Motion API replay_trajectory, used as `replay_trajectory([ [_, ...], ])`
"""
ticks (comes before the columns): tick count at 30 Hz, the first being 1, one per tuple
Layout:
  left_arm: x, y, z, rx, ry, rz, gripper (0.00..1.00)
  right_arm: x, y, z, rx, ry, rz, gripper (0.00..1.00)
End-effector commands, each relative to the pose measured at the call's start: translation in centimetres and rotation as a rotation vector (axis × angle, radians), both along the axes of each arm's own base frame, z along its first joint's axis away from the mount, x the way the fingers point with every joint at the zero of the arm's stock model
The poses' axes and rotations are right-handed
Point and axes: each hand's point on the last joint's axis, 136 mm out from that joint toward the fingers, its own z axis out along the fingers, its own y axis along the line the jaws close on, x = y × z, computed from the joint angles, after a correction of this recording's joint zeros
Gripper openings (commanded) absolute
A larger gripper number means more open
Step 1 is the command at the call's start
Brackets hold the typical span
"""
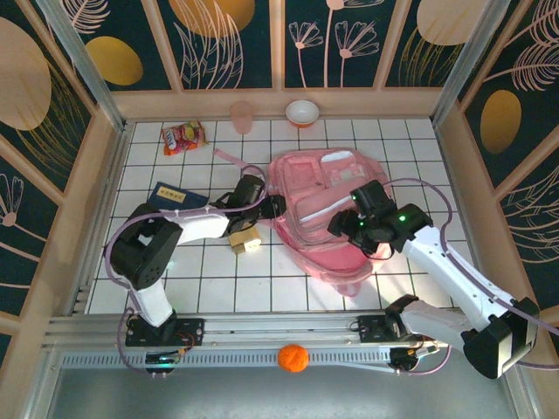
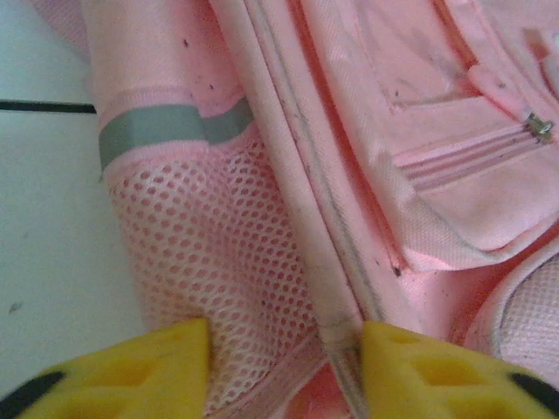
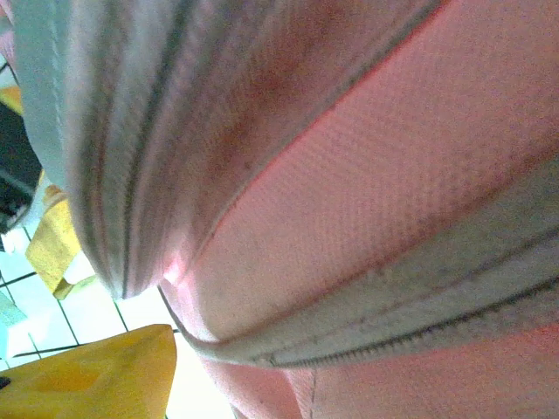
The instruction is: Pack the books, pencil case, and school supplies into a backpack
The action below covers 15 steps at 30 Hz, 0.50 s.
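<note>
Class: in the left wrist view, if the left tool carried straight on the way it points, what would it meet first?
The backpack: the left tool points at its mesh side pocket, which lies between the fingers, so that fabric likely comes first, though depth is hard to judge.

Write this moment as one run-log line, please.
left gripper: jaws apart over backpack mesh pocket | right gripper: at backpack, state unclear | books: on table, unpacked

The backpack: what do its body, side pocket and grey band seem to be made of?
The backpack looks like matte woven cloth: fine grain visible. Its side pocket is open mesh with holes. The grey band: smooth, perhaps reflective tape.
</note>
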Motion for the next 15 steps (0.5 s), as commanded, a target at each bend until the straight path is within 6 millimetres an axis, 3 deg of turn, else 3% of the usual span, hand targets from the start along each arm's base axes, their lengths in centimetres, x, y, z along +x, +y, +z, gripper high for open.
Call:
replay_trajectory([
  [1,2.1,0.7,-0.4,0.059,-0.054,0.054,0.30,0.2,0.3,-0.9,0.019,0.002,0.012,0.67],
  [4,3.6,0.9,-0.2,0.088,-0.092,0.080,0.13,1.0,1.3,-1.0,0.064,-0.031,0.027,0.67],
  [7,5.0,1.0,-0.6,0.101,-0.098,0.098,0.04,2.0,0.6,-1.0,0.093,-0.042,-0.004,0.69],
  [9,5.7,1.1,-0.8,0.103,-0.097,0.109,0.00,1.4,0.4,-1.3,0.102,-0.013,0.002,0.70],
  [15,6.7,1.1,-0.8,0.106,-0.115,0.127,0.00,-1.9,-2.0,-2.4,0.007,0.122,-0.005,0.74],
])
